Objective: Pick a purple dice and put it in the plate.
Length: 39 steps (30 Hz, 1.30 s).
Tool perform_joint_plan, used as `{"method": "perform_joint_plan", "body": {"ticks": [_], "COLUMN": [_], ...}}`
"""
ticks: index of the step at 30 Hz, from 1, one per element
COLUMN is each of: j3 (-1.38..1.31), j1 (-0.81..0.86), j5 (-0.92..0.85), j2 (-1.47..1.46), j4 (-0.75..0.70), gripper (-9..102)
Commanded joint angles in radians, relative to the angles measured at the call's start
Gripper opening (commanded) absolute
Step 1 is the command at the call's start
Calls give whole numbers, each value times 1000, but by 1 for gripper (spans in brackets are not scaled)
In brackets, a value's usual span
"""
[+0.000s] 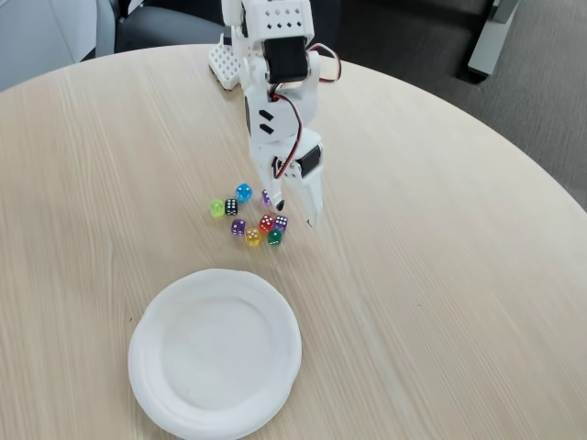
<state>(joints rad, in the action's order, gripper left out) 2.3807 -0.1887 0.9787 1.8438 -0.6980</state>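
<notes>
- Gripper in the fixed view: fingers apart, nothing between them. Tips point down at the table, hanging over the upper right edge of the dice cluster.
- One fingertip is dark and sits just beside a purple die; the other finger is white and longer, ending to the right of the cluster.
- Landmark used below: the red die, near the middle of the cluster.
- Purple dice, count three. One purple die sits just right of the red die, touching or nearly so. A second purple die lies left of the red die. A third purple die lies above the red die, partly hidden by the gripper.
- The purple dice are cubes, so no long axis. White pips show on the upper faces; the pip count is too small to read.
- Other dice, one each: black die up-left of the red die, blue die above that, yellow-green die furthest left, yellow die just below-left of the red die, green die just below it.
- Total dice seen: nine.
- Plate, count one: white, round, well below the red die, apart from the cluster. No die lies on it.
- Arm: white, with black motors and red wires, rising above the red die to the far edge of the table, which is round, pale wood.
</notes>
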Motion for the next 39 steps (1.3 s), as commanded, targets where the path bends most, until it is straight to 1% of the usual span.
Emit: {"method": "perform_joint_plan", "body": {"ticks": [1,8,15,21,29,33,39], "j3": [-23,-29,-114,-123,-129,-132,-132], "j1": [9,9,9,9,9,9,9], "j5": [6,-14,25,28,58,83,66], "j2": [3,3,0,-8,-104,-104,-97], "j4": [5,8,8,8,120,123,114], "gripper": [23,22,22,23,23,23,21]}}
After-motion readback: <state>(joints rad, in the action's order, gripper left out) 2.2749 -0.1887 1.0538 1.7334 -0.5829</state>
